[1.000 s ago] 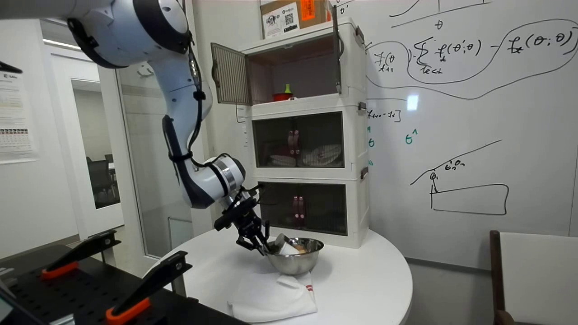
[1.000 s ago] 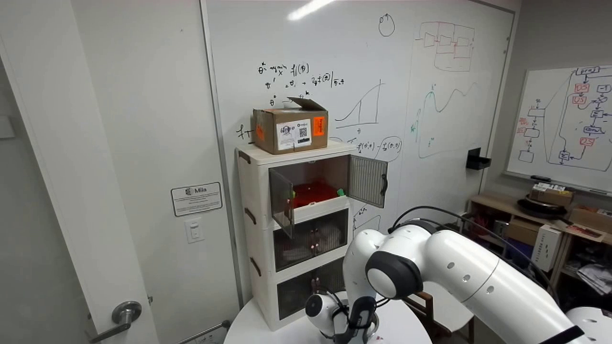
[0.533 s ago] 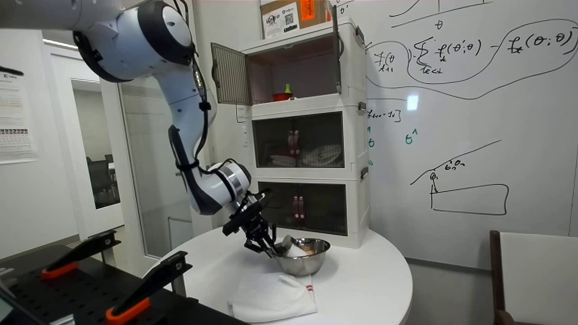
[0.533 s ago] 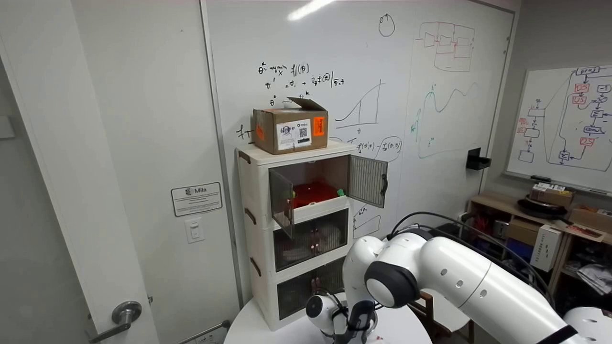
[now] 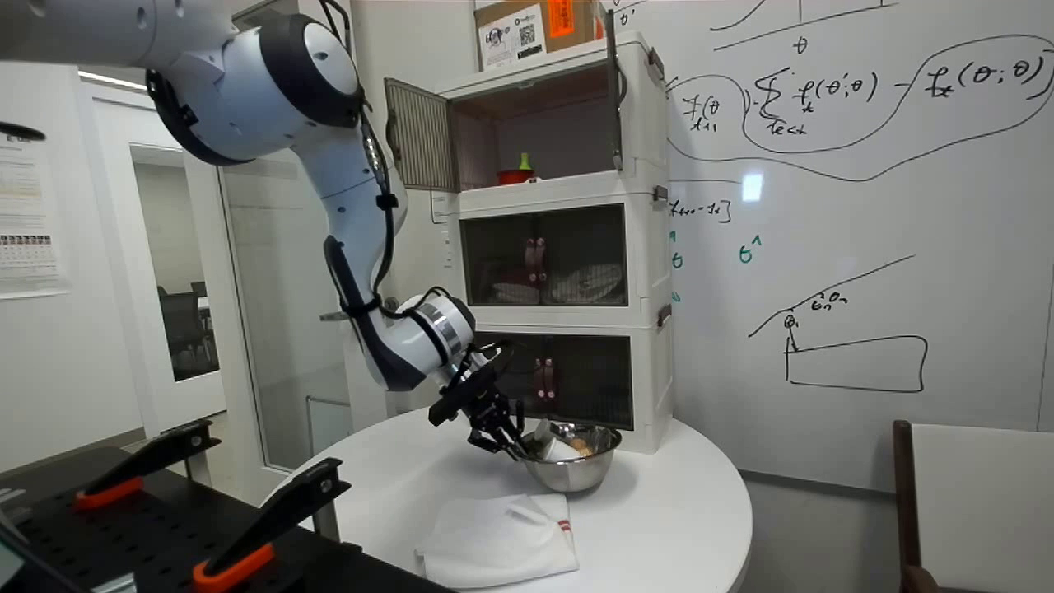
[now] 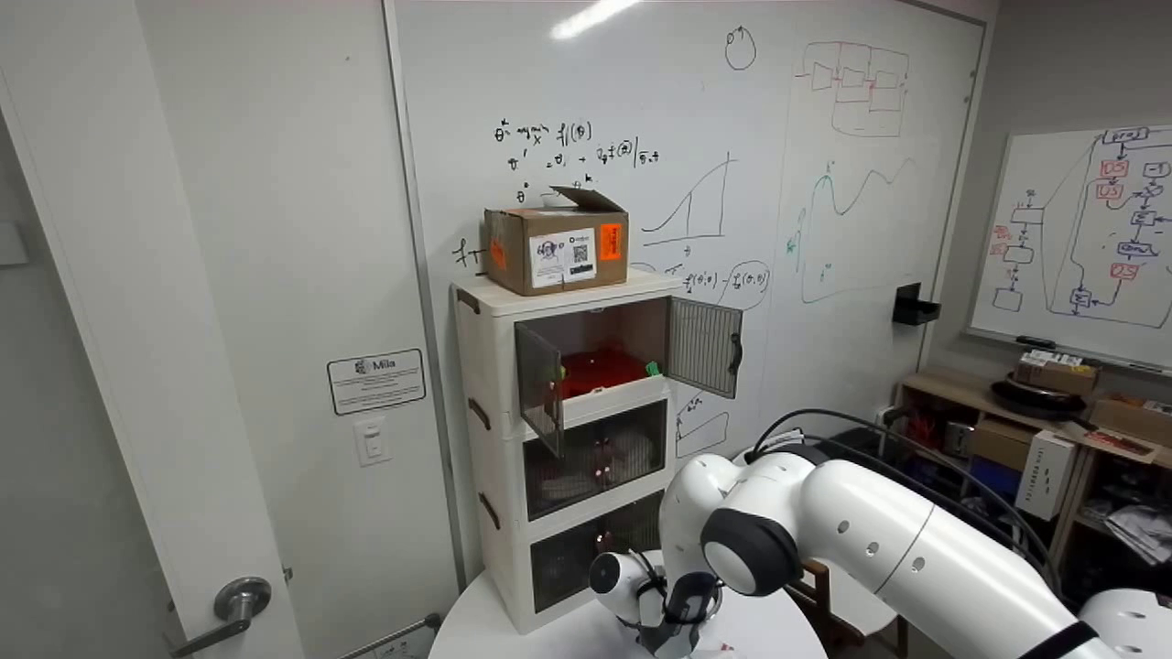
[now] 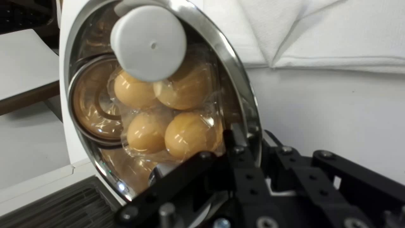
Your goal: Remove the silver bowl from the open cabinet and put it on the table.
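Observation:
The silver bowl [image 5: 572,475] is over the round white table [image 5: 659,527], in front of the cabinet [image 5: 646,362]. I cannot tell whether its base touches the table. My gripper [image 5: 524,453] is shut on the bowl's near rim. In the wrist view the gripper [image 7: 254,139] has one finger inside and one outside the bowl wall [image 7: 229,55]. The bowl holds a white cylindrical thing [image 7: 150,42], round orange-brown items [image 7: 145,131] in clear plastic and a brown glass-like dish [image 7: 95,101]. The cabinet's top compartment stands open. The arm mostly hides the bowl in an exterior view.
A folded white cloth [image 5: 498,543] with red stripes lies on the table before the bowl. Red items [image 6: 604,371] sit in the open top compartment; its two doors stick out. The lower doors are shut. A cardboard box [image 6: 558,247] stands on top.
My gripper and the bowl in it have moved right and slightly back toward the cabinet in an exterior view, away from the cloth. The gripper has stayed at about the same height. The cloth has stayed put.

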Motion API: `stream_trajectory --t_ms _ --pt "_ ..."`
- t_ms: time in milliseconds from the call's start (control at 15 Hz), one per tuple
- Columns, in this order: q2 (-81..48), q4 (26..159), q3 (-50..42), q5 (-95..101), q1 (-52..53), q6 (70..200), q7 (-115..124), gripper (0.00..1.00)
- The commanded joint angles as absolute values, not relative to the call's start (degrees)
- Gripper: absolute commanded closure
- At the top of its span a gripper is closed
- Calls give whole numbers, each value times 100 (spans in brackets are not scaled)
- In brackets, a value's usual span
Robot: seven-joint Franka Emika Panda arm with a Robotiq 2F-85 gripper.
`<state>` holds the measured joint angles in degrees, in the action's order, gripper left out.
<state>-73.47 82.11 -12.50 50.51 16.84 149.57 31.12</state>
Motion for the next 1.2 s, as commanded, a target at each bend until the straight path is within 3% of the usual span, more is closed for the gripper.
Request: stream_trajectory --t_ms 0,667,733,867,1133 --pt "-7605 7729 -1321 4848 1635 14960 2923 97" --pt "-8150 6962 -1290 4150 1488 14874 2277 97" --pt "-8128 6973 -1259 4079 1463 14877 2173 64" --pt "-8041 7039 -1121 4165 1344 14912 2106 56" --pt "-7578 7613 -933 4227 1166 15596 2072 26"
